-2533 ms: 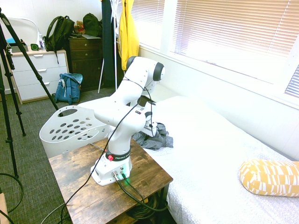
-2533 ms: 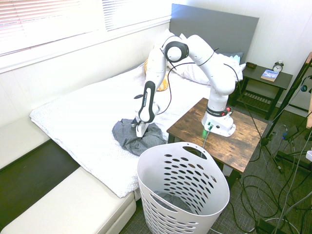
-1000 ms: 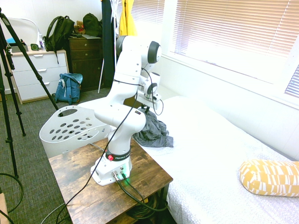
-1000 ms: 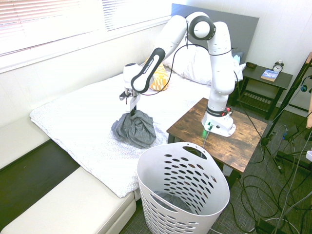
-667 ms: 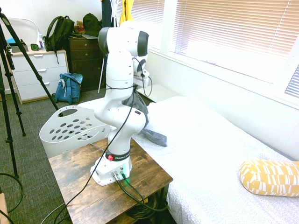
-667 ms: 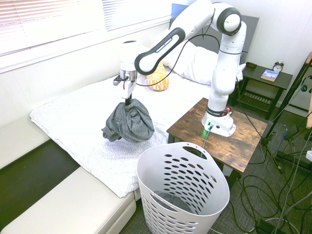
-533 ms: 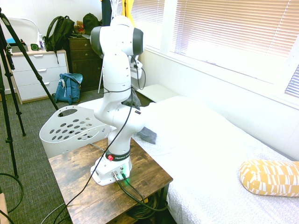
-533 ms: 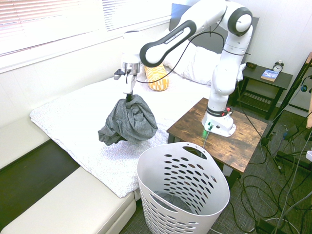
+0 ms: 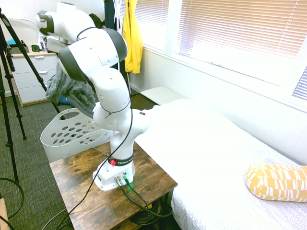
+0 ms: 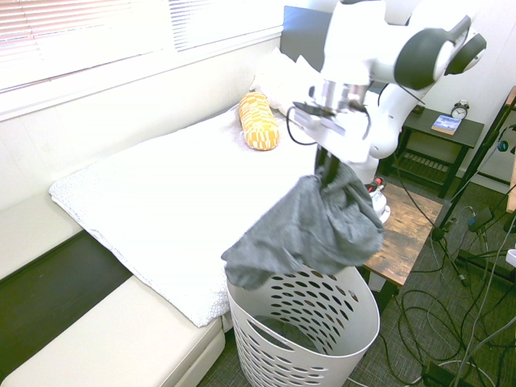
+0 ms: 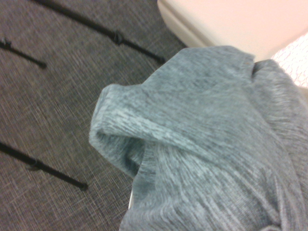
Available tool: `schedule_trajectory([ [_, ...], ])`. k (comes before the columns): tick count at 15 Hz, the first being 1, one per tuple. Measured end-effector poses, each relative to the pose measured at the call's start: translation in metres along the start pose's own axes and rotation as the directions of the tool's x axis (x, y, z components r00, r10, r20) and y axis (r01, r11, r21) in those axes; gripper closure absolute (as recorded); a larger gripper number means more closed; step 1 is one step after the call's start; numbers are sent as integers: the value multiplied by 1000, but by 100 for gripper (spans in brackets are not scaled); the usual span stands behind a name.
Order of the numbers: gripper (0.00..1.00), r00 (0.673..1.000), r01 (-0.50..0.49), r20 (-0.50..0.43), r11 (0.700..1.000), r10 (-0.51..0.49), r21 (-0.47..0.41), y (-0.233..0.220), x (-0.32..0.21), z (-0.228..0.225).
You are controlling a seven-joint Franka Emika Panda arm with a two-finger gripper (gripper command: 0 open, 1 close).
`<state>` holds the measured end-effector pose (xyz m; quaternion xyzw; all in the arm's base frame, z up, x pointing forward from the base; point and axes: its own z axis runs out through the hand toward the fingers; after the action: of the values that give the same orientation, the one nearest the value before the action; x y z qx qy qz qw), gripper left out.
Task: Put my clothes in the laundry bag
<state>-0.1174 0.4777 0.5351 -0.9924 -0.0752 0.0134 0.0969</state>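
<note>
The wide bed with white patterned bedding lies beyond the tall white plastic laundry basket with oval holes. Above the basket's opening hangs the soft grey-blue fabric garment, pinched in the closed fingers of the two-finger gripper.

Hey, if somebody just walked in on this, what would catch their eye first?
Probably the big grey cloth hanging from the end effector, right over the white basket. Next, likely the yellow jacket hanging by the window, and the yellow-and-white bolster on the bed.
</note>
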Motion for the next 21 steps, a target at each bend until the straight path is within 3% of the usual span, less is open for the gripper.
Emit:
schedule_trajectory([
  [2, 100, 1000, 5, 19, 998, -4, -60, 6, -20, 77],
  [3, 0, 999, 1, 32, 996, 2, -88, 12, -18, 109],
  [6, 0, 998, -13, 62, 990, 21, -139, 20, 6, 153],
  [16, 0, 997, -43, 57, 983, 54, -180, 37, 48, 183],
  [21, 0, 987, -161, -51, 971, 154, -177, 99, 206, 197],
])
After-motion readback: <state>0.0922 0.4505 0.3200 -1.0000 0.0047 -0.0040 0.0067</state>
